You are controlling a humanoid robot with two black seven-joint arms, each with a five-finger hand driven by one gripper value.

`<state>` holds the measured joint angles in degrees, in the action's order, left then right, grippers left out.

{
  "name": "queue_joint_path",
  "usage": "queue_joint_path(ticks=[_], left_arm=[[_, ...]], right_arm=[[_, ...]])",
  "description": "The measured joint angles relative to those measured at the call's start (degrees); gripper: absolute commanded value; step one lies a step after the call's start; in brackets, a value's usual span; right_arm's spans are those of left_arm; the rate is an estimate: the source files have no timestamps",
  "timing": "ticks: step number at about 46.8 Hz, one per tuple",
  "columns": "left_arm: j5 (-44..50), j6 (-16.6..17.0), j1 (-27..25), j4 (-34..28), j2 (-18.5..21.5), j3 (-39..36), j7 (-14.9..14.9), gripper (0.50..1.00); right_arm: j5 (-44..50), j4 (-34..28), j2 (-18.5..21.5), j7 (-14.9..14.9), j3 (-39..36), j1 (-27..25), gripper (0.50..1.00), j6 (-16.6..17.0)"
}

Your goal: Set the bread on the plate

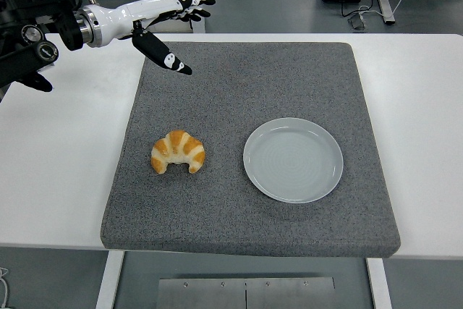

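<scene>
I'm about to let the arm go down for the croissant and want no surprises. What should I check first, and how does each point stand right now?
1. Left hand empty, fingers spread: ok.
2. Croissant lying free on the grey mat, nothing touching it: ok.
3. Plate empty, on the mat to the right of the croissant: ok.
4. Hand over the croissant: not ok; it hovers near the mat's far left corner, well short of it.
5. Path between croissant and plate free of other things: ok.
6. Right arm out of the way: ok, not in view.
</scene>
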<state>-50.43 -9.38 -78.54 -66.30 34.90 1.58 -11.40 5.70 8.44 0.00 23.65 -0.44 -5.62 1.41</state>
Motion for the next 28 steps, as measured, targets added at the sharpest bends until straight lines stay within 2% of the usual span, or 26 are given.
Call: queue_joint_path(ticks=[8, 17, 28], left_arm=[[-1.94, 1.17, 1.34, -5.62, 2.89, -2.94, 0.17, 0.969], [-2.98, 2.98, 2.24, -8.44, 5.17, -6.20, 2.65, 0.969], [-3.41, 3.07, 2.25, -12.60, 7.94, -6.66, 2.57, 0.968]], right_arm=[[0.01, 0.00, 0.00, 0.00, 0.00, -0.01, 1.000, 0.00], [0.01, 0.01, 0.00, -0.01, 0.00, -0.01, 1.000, 0.00], [-0.01, 0.01, 0.00, 0.00, 0.00, -0.01, 1.000, -0.01]])
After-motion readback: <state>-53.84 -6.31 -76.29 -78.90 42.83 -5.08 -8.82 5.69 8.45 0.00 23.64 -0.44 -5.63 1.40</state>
